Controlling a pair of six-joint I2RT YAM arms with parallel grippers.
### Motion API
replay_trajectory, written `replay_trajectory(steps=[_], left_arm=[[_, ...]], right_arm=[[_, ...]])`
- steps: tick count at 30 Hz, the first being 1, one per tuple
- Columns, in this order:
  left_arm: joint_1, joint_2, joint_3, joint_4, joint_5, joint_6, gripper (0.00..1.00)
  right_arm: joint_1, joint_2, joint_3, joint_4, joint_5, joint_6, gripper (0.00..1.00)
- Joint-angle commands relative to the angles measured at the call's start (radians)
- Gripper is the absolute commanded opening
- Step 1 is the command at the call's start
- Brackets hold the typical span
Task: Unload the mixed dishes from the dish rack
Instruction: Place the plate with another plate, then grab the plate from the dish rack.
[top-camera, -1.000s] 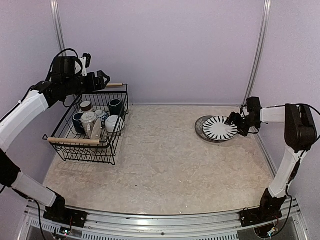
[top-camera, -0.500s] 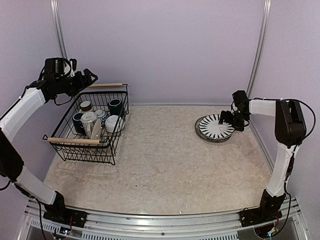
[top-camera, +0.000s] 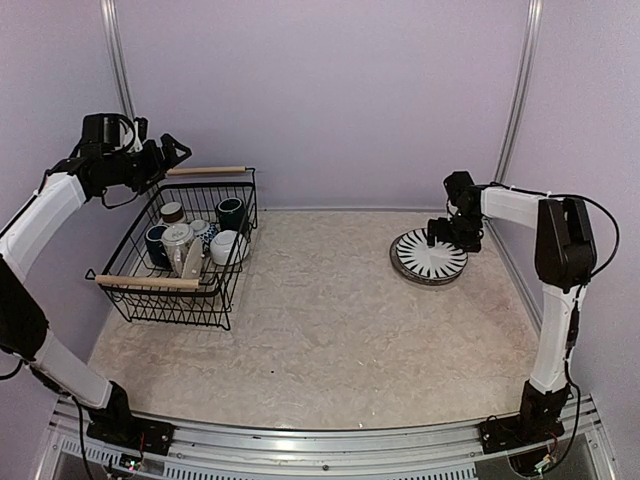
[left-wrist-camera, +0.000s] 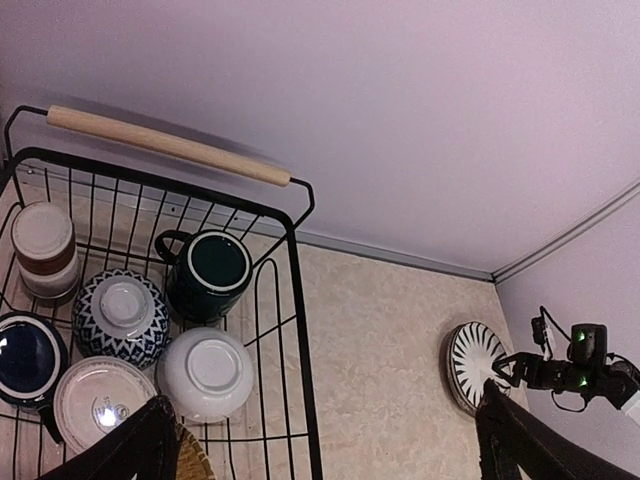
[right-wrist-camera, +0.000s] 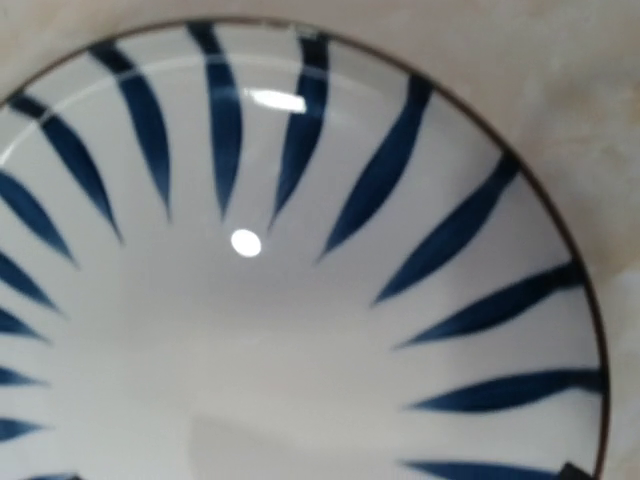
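Top cam: dish rack (top-camera: 170, 305) sits far-left on table (top-camera: 330, 340), loaded w/ mugs and bowls. Left gripper (top-camera: 170, 152) hangs in the air over the rack's far-left corner, near the far handle (top-camera: 207, 171), apart from everything. Striped plate (top-camera: 432, 260) lies flat on another plate at right, well apart from the rack. Right gripper (top-camera: 438, 232) is low at the plate's far rim. It's wide open. Contact: can't tell at this res.

Left wrist cam: shows rack contents from above, which top cam only gives roughly.
- Dark green mug (left-wrist-camera: 210, 272) bottom-up near the far-right corner.
- White bowl (left-wrist-camera: 207, 370) and blue-patterned bowl (left-wrist-camera: 122, 312) both bottom-up, side by side.
- Brown-white cup (left-wrist-camera: 42, 245) at far left.
- Dark blue mug (left-wrist-camera: 25, 355) bottom-up at the left edge.

Left fingers (left-wrist-camera: 130, 450) sit in both bottom corners, spread wide, nothing between them. Plate and right gripper show small at far right.

Right wrist cam: striped plate fills the frame close-up. It's white and the stripes read dark blue here, with a strip of table top-right. Own fingers are out of frame bar a dark sliver bottom-right, so how far the right gripper is spread can't be told here.
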Motion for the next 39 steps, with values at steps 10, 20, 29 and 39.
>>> replay_trajectory(steps=[10, 20, 29, 39], left_arm=[[0.008, -0.047, 0.049, -0.014, 0.103, -0.056, 0.99], [-0.001, -0.015, 0.056, -0.015, 0.153, -0.099, 0.98], [0.012, 0.005, 0.065, -0.027, 0.168, -0.105, 0.98], [-0.048, 0.077, 0.103, -0.176, -0.006, 0.036, 0.99]], right_arm=[[0.181, -0.233, -0.083, -0.067, 0.174, 0.151, 1.0], [0.268, -0.372, -0.241, 0.012, 0.209, 0.264, 1.0], [0.273, -0.564, -0.499, 0.212, 0.201, 0.272, 1.0], [0.26, -0.476, -0.436, 0.279, 0.223, 0.131, 1.0]])
